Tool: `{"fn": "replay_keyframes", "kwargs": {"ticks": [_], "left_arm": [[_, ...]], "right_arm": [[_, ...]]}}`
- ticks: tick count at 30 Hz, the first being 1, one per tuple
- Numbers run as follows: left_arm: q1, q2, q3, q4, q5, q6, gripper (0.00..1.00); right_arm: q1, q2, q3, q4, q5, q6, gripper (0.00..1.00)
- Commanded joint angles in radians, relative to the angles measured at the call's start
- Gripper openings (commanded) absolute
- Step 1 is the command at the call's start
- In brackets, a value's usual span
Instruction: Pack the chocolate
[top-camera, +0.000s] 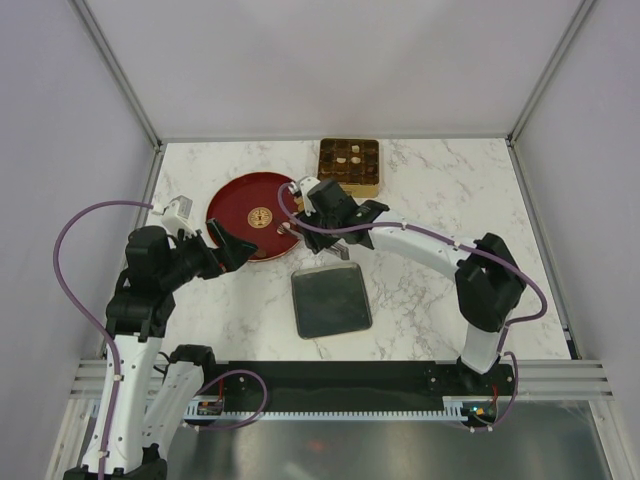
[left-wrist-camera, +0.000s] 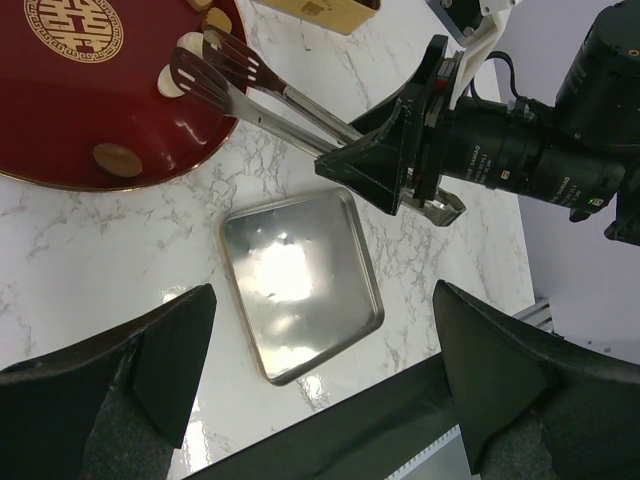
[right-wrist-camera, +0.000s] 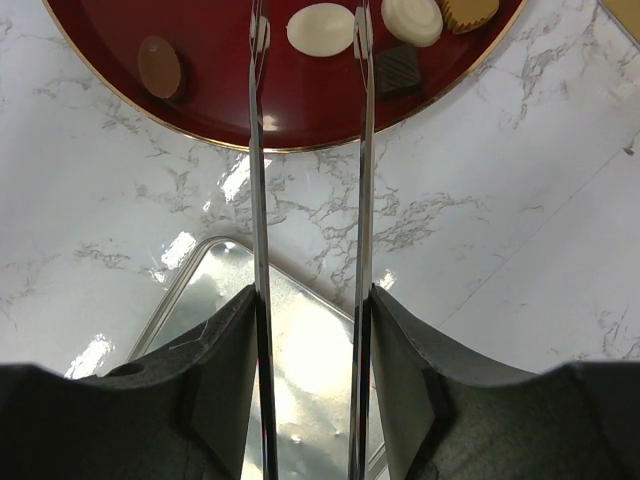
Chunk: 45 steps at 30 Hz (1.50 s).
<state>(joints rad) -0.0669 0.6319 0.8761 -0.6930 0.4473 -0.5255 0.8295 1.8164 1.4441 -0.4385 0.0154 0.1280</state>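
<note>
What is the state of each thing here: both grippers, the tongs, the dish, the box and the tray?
Left gripper: open, empty.
Right gripper: shut on the tongs.
Tongs: tips apart, either side of a cream chocolate.
Red dish: holds several loose chocolates.
Gold box: open, some pieces inside.
Metal tray: flat on the table, empty.
</note>
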Motion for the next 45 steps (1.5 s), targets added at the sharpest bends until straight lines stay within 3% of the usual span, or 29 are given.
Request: {"fn": "replay_keyframes", "kwargs": {"ticks": [1, 18, 35, 45], "left_arm": [[0.004, -0.003, 0.046, 0.001, -0.001, 0.018, 0.98], [0.004, -0.003, 0.049, -0.003, -0.002, 0.012, 0.98], [0.004, -0.006, 0.043, -0.005, -0.009, 0.013, 0.98], [0.004, -0.009, 0.041, -0.005, -0.01, 0.01, 0.98]], "right_arm": [[0.008, 0.029, 0.024, 0.02, 0.006, 0.019, 0.54], [0.051, 0.132, 0.104, -0.013, 0.084, 0.005, 0.55], [0.051, 0.133, 0.15, 0.012, 0.074, -0.004, 0.4], [0.031, 0.089, 0.179, 0.011, 0.052, -0.011, 0.37]]}}
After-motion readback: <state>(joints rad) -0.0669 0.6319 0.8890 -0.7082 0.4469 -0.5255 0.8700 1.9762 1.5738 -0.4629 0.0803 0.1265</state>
